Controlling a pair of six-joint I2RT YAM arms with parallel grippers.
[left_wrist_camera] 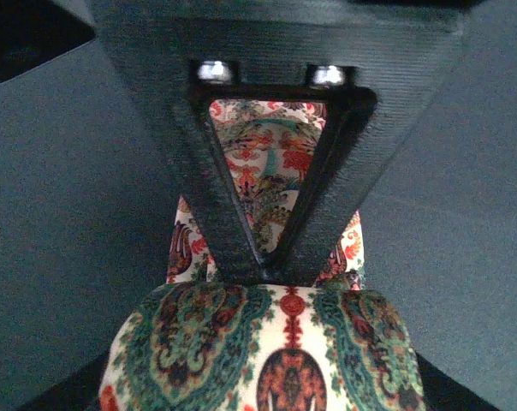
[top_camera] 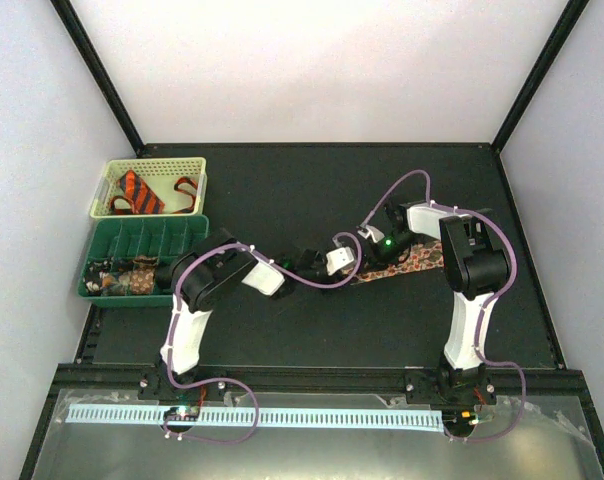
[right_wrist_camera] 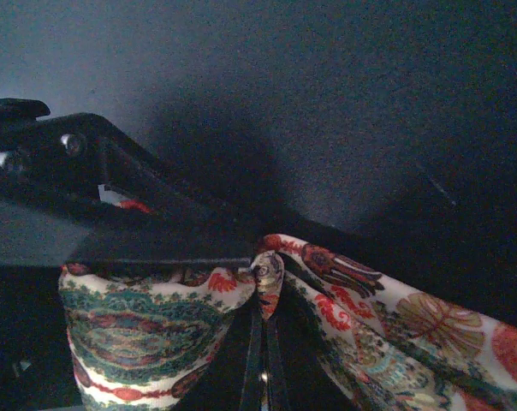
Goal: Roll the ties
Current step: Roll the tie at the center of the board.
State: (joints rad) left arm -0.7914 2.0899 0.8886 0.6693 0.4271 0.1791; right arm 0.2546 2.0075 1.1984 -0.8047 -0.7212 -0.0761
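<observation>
Red-green paisley tie (top_camera: 412,262), partly coiled, pinched in right claw (right_wrist_camera: 263,295); cannot tell for left claw (left_wrist_camera: 267,261).

The paisley tie (top_camera: 407,264) lies right of centre in the top view, a flat strip slanting up toward the right. It is cream with green, red and brown motifs. In the left wrist view its rolled end (left_wrist_camera: 267,360) fills the bottom centre, with the strip running up behind it. In the right wrist view the fabric (right_wrist_camera: 395,325) is pinched into a fold at lower centre. The orange tie (top_camera: 139,190), black-striped and bunched, sits at upper left in the top view.
</observation>
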